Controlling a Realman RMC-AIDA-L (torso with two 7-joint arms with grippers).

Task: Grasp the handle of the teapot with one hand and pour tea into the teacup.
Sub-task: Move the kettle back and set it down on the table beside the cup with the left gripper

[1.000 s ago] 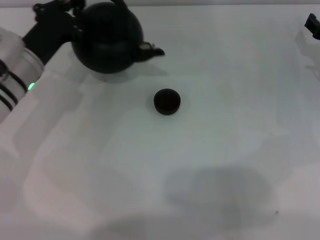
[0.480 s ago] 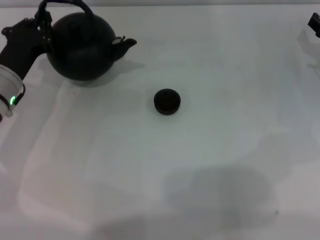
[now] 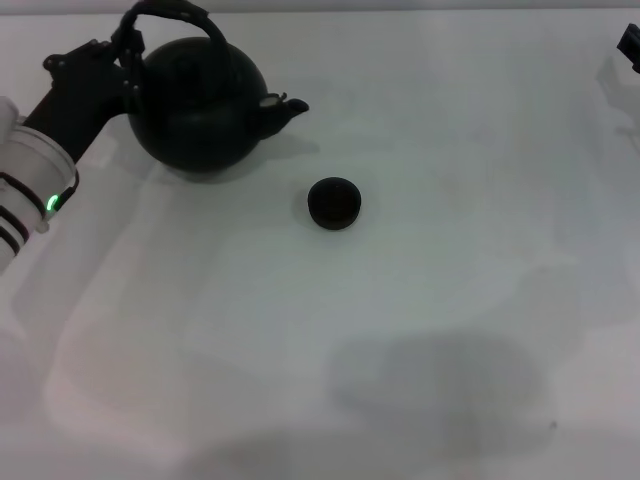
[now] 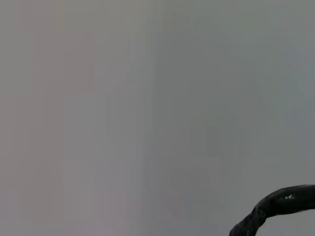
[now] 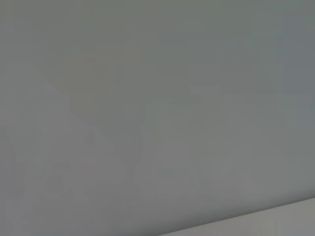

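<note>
The large black teapot (image 3: 200, 110) stands upright at the back left of the white table, its spout (image 3: 288, 106) pointing right. My left gripper (image 3: 122, 48) is shut on the left end of the arched handle (image 3: 168, 14), which rises over the lid. I cannot tell whether the pot rests on the table or hangs just above it. A curved black piece of the handle (image 4: 280, 202) shows in the left wrist view. The tiny black teacup (image 3: 333, 203) sits on the table to the right of the spout and nearer to me, apart from the pot. My right gripper (image 3: 629, 44) is parked at the far right edge.
The white table (image 3: 400, 330) spreads around the cup. A soft dark shadow (image 3: 440, 375) lies on it in front. The right wrist view shows only plain grey surface.
The teapot and my left arm swung left half a second ago and have now come back right, toward the teacup. The teacup and the right arm have not moved.
</note>
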